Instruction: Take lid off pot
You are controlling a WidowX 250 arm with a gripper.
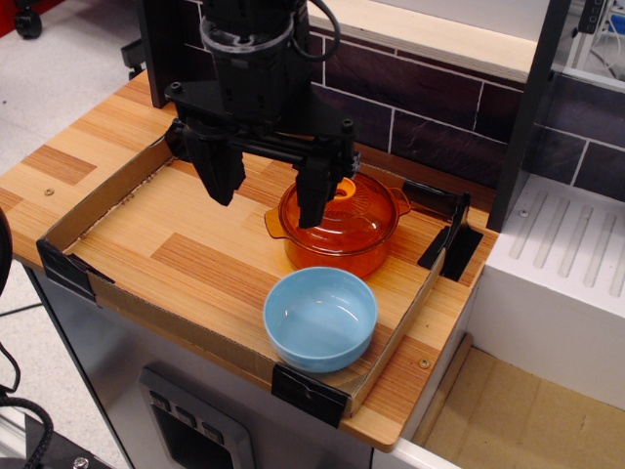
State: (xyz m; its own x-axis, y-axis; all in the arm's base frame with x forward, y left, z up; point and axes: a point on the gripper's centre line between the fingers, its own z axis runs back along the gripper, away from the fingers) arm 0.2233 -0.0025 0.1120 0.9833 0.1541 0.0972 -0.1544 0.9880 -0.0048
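The amber-orange glass pot (337,256) stands on the wooden board toward the back right of the low cardboard frame. The ribbed amber lid (361,210) sits on it, with its raised ring knob (344,187) on top. My gripper (266,200) hangs open and empty, its two black fingers spread wide. The right finger (312,195) is in front of the lid's left side, just left of the knob. The left finger (221,171) is over bare wood left of the pot. I cannot tell how high the fingers are above the lid.
A light blue bowl (320,318) sits just in front of the pot, near the cardboard frame's front wall (195,337). A dark tiled wall (430,107) runs behind. A white ribbed drainer (576,244) stands to the right, beyond a black post (522,117).
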